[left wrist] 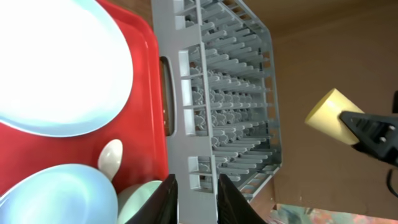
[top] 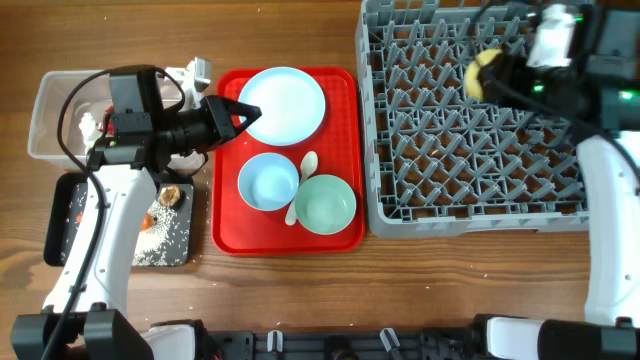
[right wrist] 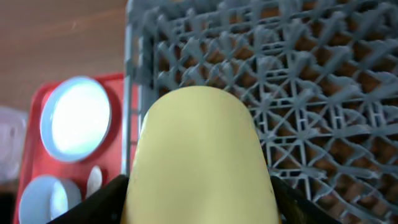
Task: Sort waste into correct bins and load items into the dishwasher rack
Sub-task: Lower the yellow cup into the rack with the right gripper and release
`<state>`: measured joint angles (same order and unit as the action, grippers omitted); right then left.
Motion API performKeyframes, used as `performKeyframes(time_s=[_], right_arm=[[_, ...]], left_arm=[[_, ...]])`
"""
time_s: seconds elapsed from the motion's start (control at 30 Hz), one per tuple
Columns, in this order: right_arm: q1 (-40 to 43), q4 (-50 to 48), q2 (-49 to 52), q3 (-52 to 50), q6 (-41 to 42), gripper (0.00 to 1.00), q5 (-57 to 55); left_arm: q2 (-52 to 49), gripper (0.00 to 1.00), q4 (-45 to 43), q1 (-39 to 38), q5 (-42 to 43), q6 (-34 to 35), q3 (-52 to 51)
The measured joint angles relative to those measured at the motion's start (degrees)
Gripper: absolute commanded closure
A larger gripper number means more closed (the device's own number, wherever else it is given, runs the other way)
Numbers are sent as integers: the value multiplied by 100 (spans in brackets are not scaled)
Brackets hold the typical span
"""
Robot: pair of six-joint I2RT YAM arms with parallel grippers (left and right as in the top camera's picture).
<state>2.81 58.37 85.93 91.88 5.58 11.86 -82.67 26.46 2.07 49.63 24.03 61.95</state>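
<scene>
Grip on the right claw is clenched around the small yellow cup, its two fingers pressing the cup's sides. The cup hangs tilted over the far part of the dishwasher rack, the big grey pegged grid standing just right of the red tray. The left claw is released and grasps nothing: its fingers stand a narrow gap apart over the red tray's far left corner, pointing across the left edge of the pale blue plate. That plate lies flat on the far half of the red tray. On the tray's near half sit a pale blue bowl and a pale green bowl, both upright, with the white spoon lying between them. Left of the red tray, on its far side, stands the clear tub with crumpled white tissue inside. Nearer, just left of the red tray, is the black tray, holding scattered rice grains, a brown lump and a small orange piece.
</scene>
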Motion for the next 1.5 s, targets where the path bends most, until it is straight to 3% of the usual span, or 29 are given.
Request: performKeyframes(time_s=[0.2,0.4,0.6,0.87,1.5], right_arm=[[-848,337,11,0,-33,63,-529],[-879,568,511,0,-26,73,-680],[-879,901,1163,0,-26,76,-704],[-879,1154,1224,0,-11,82,-704],[-1023,-129,1248,-1145,83,82,-723]], left_arm=[[0,76,216,0,-96,-24,0],[0,76,415,0,-136,-44,0],[0,76,535,0,-164,-46,0],[0,76,573,0,-166,-46,0],[0,78,813,0,-487,-63,0]])
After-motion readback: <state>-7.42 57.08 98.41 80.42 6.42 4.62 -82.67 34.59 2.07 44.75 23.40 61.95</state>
